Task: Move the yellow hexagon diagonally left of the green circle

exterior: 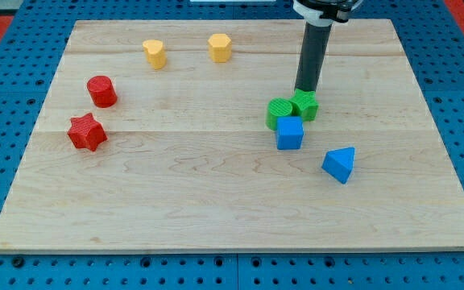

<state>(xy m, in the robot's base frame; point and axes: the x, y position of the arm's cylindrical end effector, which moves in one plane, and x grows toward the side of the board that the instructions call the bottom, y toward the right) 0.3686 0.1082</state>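
The yellow hexagon point(220, 47) stands near the view's top, left of the rod. The green circle point(279, 113) sits right of the board's middle and touches a green star point(306, 105) on its right. My tip point(304, 91) rests at the top edge of the green star, touching it or very nearly. The tip is well to the right of and below the yellow hexagon.
A second yellow block point(155, 53), heart-like, lies left of the hexagon. A red cylinder point(101, 91) and a red star point(86, 132) are at the left. A blue cube point(289, 133) touches the green circle from below. A blue triangle point(339, 164) lies lower right.
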